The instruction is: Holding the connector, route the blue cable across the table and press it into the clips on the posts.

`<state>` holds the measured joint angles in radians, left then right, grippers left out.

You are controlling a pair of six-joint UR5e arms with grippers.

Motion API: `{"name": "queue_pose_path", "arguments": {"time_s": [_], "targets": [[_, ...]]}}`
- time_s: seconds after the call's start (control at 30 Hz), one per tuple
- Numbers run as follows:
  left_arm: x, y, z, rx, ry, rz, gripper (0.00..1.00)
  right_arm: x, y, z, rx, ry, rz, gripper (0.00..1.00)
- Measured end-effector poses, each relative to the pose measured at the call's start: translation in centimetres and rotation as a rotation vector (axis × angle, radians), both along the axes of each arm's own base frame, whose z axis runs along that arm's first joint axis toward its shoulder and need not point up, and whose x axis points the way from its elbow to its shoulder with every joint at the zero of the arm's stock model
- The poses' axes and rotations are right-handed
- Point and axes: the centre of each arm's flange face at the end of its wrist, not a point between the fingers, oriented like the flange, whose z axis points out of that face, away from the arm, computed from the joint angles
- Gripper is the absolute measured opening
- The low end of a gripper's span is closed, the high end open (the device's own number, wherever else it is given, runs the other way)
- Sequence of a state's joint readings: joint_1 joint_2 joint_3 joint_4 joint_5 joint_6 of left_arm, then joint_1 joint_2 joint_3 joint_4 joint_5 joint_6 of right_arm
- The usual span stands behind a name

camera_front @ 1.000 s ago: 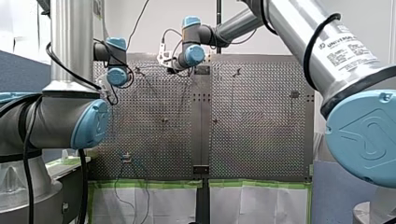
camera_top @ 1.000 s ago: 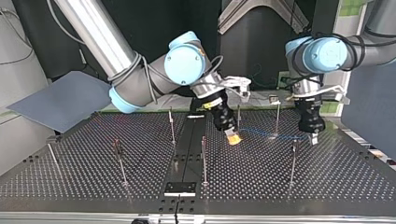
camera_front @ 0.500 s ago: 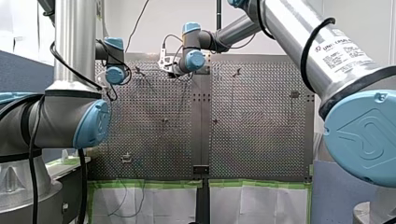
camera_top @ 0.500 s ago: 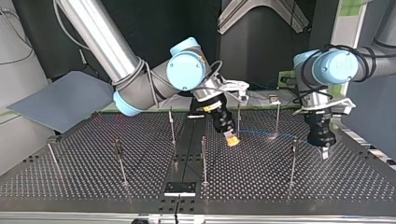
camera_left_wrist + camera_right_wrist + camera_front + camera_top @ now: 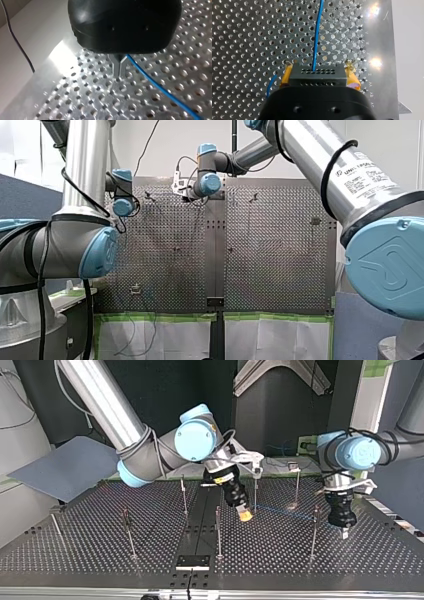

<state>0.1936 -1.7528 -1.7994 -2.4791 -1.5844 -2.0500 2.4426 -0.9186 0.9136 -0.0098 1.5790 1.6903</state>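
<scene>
One blue cable point(image 5: 282, 512) is strung taut low over the perforated table point(image 5: 100, 550), in the top view running from the right gripper point(image 5: 244, 516) toward roughly three o'clock to the left gripper point(image 5: 344, 533), past a post point(image 5: 313, 535); seating in a clip cannot be told. Right gripper: yellow pads point(image 5: 285, 74) are closed on the black connector point(image 5: 317, 75), cable led out straight ahead. Left gripper: metal fingers point(image 5: 115, 67) are drawn to a thin slit, cable pinched between them.
</scene>
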Motion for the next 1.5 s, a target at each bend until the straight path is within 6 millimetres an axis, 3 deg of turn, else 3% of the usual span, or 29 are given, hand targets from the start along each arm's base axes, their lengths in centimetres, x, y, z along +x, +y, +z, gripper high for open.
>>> {"name": "queue_pose_path", "arguments": {"time_s": [0.1, 0.17, 0.2, 0.23, 0.27, 0.3, 0.33, 0.37, 0.4, 0.43, 0.47, 0.9, 1.17, 1.5], "targets": [[0.0, 0.2, -0.3, -0.003, 0.014, 0.004, 0.04, 0.0, -0.1, 0.1, -0.003, -0.002, 0.0, 0.0], [0.0, 0.3, -0.5, -0.005, 0.024, 0.007, 0.19, 0.0, -0.2, 0.2, -0.004, -0.003, 0.0, 0.0], [0.0, 0.4, -0.5, -0.005, 0.029, 0.008, 0.19, 0.0, -0.2, 0.2, -0.004, -0.003, 0.001, 0.0], [-0.1, 0.4, -0.6, -0.006, 0.035, 0.009, 0.25, 0.0, -0.2, 0.2, -0.004, -0.003, 0.001, 0.0], [-0.2, 0.4, -0.7, -0.007, 0.043, 0.011, 0.36, 0.0, -0.2, 0.2, -0.005, -0.003, 0.001, 0.0], [-0.2, 0.3, -0.8, -0.007, 0.05, 0.013, 0.36, 0.0, -0.2, 0.2, -0.005, -0.003, 0.001, 0.0], [-0.3, 0.3, -0.8, -0.006, 0.057, 0.014, 0.45, 0.0, -0.2, 0.2, -0.005, -0.003, 0.001, 0.0], [-0.4, 0.3, -0.9, -0.005, 0.069, 0.017, 0.64, 0.0, -0.2, 0.2, -0.005, -0.003, 0.001, 0.0], [-0.5, 0.3, -1.0, -0.004, 0.077, 0.019, 0.64, 0.0, -0.2, 0.2, -0.005, -0.003, 0.001, 0.0], [-0.6, 0.3, -1.1, -0.002, 0.086, 0.02, 0.78, 0.0, -0.2, 0.2, -0.005, -0.003, 0.001, 0.0], [-0.8, 0.3, -1.2, 0.001, 0.098, 0.022, 1.0, 0.0, -0.2, 0.2, -0.005, -0.003, 0.001, 0.0], [-5.1, 0.0, -1.2, -0.03, 0.194, 0.066, 1.0, 0.1, -0.4, 1.0, -0.021, -0.01, -0.001, 0.0], [-8.8, -1.7, -1.2, -0.073, 0.218, -0.018, 1.0, 0.1, -0.4, 1.1, -0.021, -0.009, -0.001, 0.0], [-12.2, -3.1, 0.4, -0.085, 0.192, -0.096, 1.0, 0.1, -0.4, 1.2, -0.021, -0.009, -0.001, 0.0]]}}
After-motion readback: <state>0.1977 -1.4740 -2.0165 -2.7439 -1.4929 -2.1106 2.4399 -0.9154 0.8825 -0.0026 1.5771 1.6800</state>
